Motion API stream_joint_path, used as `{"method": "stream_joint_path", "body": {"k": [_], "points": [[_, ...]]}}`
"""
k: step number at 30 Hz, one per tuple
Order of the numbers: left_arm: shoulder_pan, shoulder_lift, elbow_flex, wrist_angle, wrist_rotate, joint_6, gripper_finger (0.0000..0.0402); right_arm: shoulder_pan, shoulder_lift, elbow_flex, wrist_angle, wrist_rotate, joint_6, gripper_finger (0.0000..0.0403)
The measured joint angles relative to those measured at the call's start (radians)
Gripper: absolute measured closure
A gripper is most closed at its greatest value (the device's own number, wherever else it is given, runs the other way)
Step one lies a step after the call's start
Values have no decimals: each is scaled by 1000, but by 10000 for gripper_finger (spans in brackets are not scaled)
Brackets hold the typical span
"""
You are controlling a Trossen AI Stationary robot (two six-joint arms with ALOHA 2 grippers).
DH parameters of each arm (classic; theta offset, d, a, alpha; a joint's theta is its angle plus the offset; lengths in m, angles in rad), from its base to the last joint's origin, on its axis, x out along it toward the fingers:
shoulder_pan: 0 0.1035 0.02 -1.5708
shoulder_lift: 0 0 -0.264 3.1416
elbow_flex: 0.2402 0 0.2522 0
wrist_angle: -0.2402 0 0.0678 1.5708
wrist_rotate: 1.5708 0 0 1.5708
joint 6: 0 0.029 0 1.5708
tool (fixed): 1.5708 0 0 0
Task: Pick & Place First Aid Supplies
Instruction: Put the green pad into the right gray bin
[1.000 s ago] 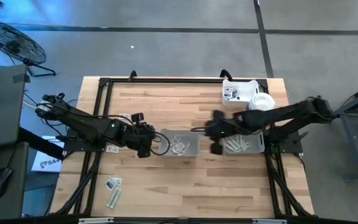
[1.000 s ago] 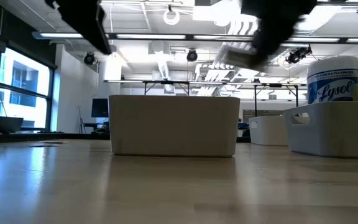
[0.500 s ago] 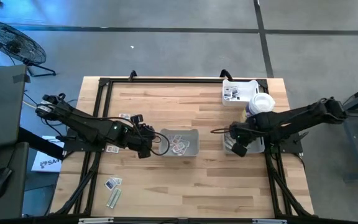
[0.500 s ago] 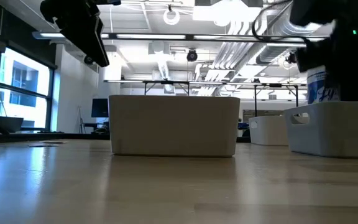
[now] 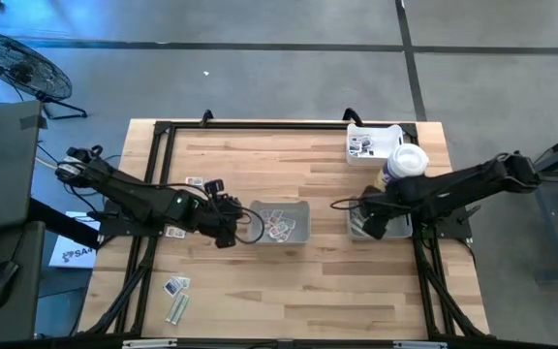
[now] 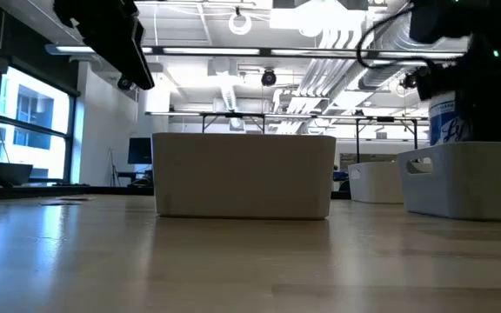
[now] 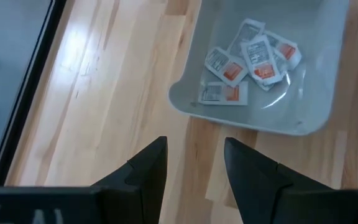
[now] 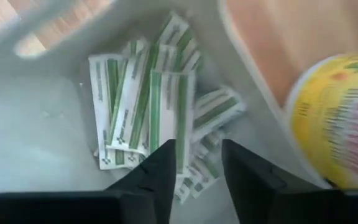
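Right claw point(image 8: 194, 168), open and empty, hovers over strip packets point(image 8: 148, 112) in right tray point(image 8: 36, 143).

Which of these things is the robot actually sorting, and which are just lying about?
Part of the job:
- square packets in the middle tray
- long green-striped strips in the right tray, under the right hand
- loose packets near the table's front left

Just lying about:
- Lysol tub
- floor fan
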Motion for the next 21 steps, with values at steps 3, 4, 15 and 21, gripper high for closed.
{"method": "stream_joint_path", "body": {"k": [3,4,15,21], "points": [[-48,0,0,-4,-8,-8,246,0,0,91,-68,41,-1,264],[-69,0,0,-12,-7,-18,246,1,0,121,-75,57,-1,259],[-376,9,0,-130,296,-486,246,71,0,274,493,299,-336,254],[-551,88,0,-28,395,-752,246,73,1,202,976,244,-616,258]]}}
